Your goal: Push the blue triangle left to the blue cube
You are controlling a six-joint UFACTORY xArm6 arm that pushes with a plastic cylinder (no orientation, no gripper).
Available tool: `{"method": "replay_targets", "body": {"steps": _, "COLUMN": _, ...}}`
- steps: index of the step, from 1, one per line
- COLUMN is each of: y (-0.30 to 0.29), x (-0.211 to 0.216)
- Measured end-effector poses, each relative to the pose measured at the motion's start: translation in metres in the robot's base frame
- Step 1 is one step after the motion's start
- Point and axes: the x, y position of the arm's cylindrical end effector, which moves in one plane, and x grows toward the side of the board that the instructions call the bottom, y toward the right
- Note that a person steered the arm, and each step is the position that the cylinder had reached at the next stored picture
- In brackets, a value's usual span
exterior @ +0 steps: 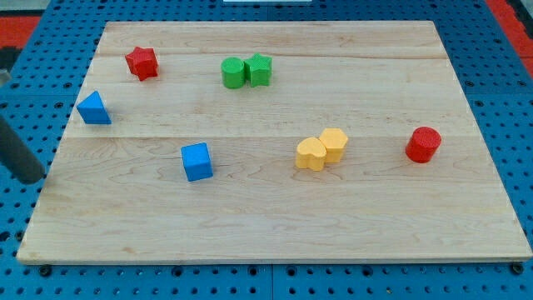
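The blue triangle lies near the left edge of the wooden board. The blue cube sits to its right and lower in the view, well apart from it. My tip is at the view's far left, just off the board's left edge. It is left of and below the blue triangle and touches no block. The rod runs up and left out of the view.
A red star lies above and right of the triangle. Two green blocks touch near the top middle. Two yellow blocks touch right of the cube. A red cylinder is at the right.
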Motion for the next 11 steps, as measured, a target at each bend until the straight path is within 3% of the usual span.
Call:
{"method": "replay_targets", "body": {"steps": 1, "y": 0.014, "x": -0.055}}
{"method": "replay_targets", "body": {"steps": 2, "y": 0.014, "x": -0.063}}
{"method": "replay_targets", "body": {"steps": 3, "y": 0.047, "x": -0.105}}
{"method": "replay_targets", "body": {"steps": 6, "y": 0.065, "x": -0.112}}
{"method": "replay_targets", "body": {"steps": 8, "y": 0.001, "x": -0.112}}
{"method": "replay_targets", "body": {"steps": 11, "y": 0.003, "x": -0.135}}
